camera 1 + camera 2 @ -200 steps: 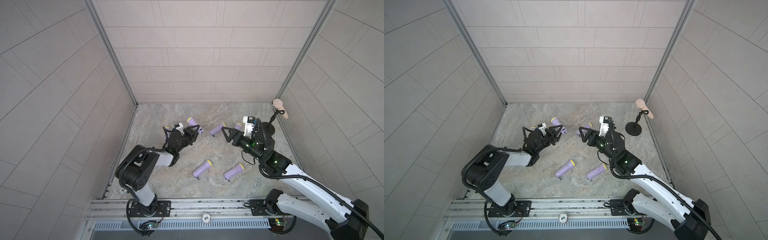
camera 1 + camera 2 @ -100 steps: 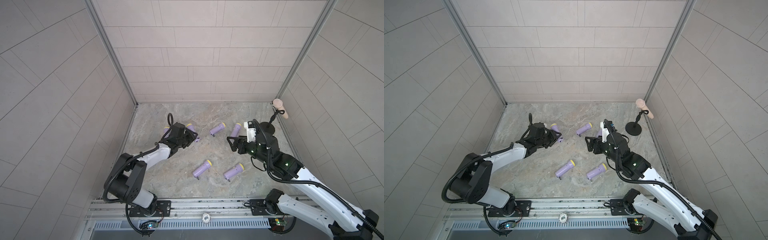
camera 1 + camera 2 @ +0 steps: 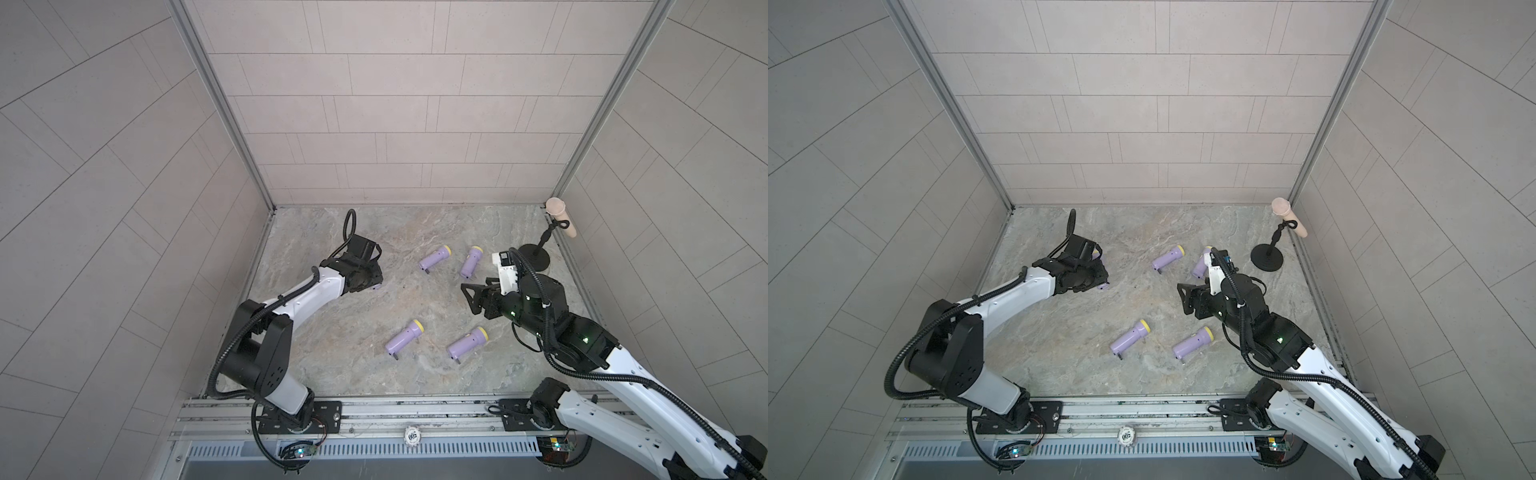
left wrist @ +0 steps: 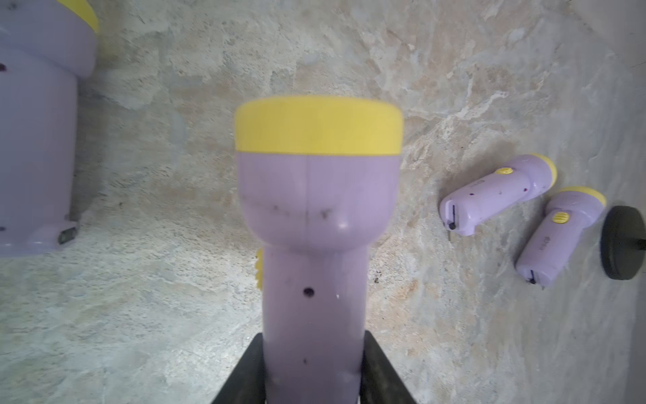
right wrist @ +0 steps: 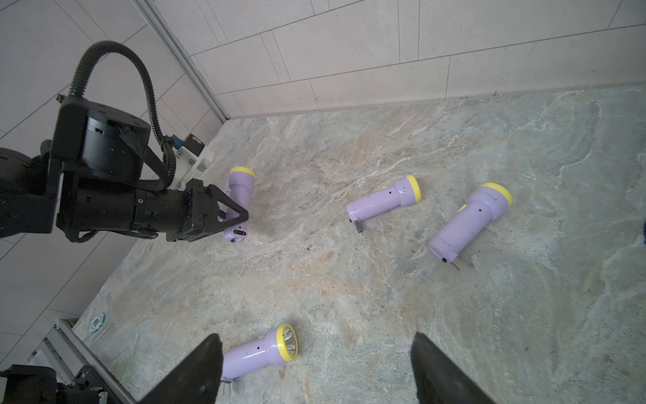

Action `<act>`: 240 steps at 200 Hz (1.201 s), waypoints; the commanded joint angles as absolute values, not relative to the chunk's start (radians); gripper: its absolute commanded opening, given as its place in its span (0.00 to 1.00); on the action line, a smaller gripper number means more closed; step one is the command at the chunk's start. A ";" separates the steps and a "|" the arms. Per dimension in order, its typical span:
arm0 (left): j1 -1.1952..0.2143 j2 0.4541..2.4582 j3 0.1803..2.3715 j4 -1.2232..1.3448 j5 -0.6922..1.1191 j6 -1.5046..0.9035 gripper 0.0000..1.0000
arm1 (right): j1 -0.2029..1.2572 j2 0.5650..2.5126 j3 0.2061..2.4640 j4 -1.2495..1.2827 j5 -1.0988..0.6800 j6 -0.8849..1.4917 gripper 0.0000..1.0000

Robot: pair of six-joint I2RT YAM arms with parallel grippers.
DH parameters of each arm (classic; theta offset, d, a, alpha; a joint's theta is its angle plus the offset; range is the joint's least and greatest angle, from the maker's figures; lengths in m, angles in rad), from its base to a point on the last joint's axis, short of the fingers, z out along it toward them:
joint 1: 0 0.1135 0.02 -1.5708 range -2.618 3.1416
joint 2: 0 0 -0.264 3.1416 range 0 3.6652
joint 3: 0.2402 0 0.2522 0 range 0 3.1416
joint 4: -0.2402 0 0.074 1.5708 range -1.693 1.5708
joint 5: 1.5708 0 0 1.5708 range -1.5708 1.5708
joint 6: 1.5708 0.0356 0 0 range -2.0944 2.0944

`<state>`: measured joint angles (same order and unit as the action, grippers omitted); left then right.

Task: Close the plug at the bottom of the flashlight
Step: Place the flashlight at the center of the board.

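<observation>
right end effector (image 3: pixel 467 298) retreated | flashlight (image 4: pixel 314 227) gripped | marbled surface (image 3: pixel 353 332) | tiled walls (image 3: pixel 395 104)

2 flashlights (image 3: pixel 434 257) lie left of the stand (image 3: pixel 534 259), 2 other flashlights (image 3: pixel 405 336) before them.

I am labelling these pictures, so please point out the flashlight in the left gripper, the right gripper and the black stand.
held flashlight (image 4: pixel 314 314): left wrist view, on its purple body.
right gripper (image 5: pixel 314 339): right wrist view, midway between its fingertips.
stand (image 3: pixel 1266 258): a top view, on its round base.
</observation>
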<state>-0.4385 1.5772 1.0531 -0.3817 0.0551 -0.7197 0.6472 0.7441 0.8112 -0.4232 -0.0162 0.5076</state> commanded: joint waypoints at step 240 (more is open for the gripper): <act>-0.377 1.924 1.341 -0.561 -0.210 -0.556 0.00 | 0.652 0.802 0.822 -0.425 -0.097 0.484 1.00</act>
